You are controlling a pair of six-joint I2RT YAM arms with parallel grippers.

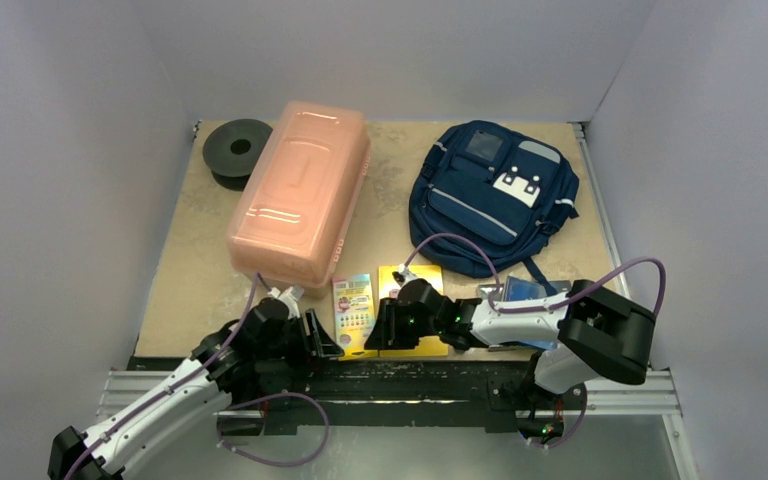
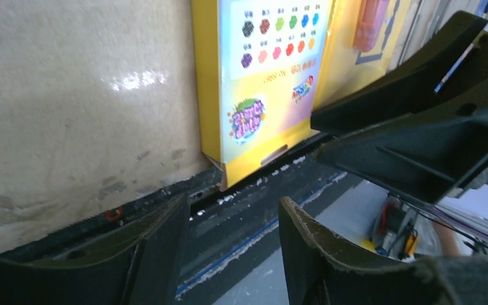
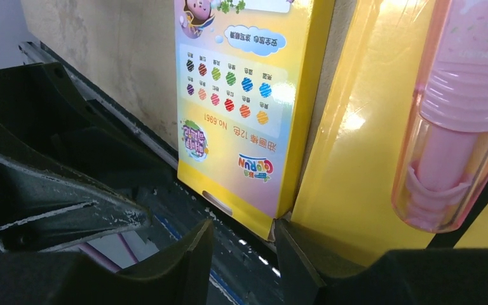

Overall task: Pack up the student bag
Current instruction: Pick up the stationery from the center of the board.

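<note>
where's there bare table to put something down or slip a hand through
Free patches: the left strip between the pink box and the left wall; the gap between the pink box and the student bag. Crowded: the near edge, where crayon box, yellow pack and both grippers, left and right, bunch together.

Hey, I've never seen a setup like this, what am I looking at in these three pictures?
Two robot arms are bolted at a table's near edge. The overhead picture shows everything; the other two come from cameras on each wrist. On the table lie a navy backpack, a pink plastic box, a black spool, a colourful crayon box and a yellow packet. The left gripper and right gripper sit low at the crayon box's near end, jaws apart, holding nothing.
</note>
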